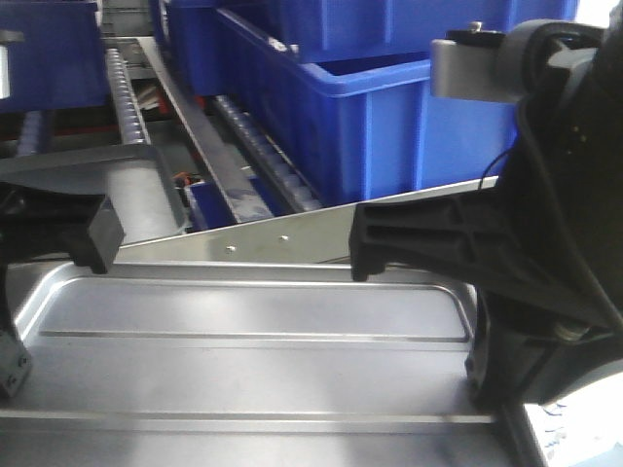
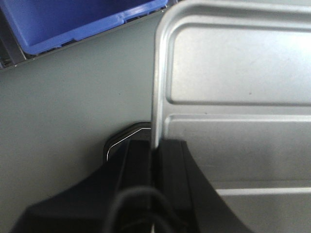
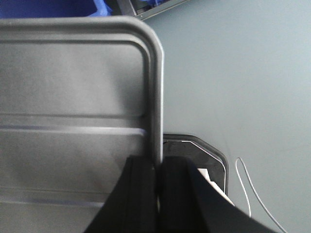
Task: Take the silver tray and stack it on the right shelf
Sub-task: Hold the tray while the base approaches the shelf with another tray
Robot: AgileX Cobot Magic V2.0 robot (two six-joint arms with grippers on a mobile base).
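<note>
Position: the silver tray fills the foreground of the front view. It lies flat side up, just in front of the right shelf, whose flat steel front bar carries two small screws. Whether the tray rim touches that bar cannot be told.

Orientation: the tray's long axis runs left to right across the front view. Both raised ribs follow the same line. The short ends face the two arms, and the far long rim faces the shelf.

Left side: the left end effector sits at the tray's left short end. The left wrist view shows what the front view does not. There the left end effector is clenched on the rim of the tray, with one black finger on either side. A grey-green surface and a blue bin lie beyond it.

Centre: behind the bar, a rail of small pale rollers runs back beside a large blue bin.

Right side: the right end effector is at the right short end. In the right wrist view, the right end effector grips the rim of the tray in the same way. Only this view shows a thin white cable on the pale surface.
</note>
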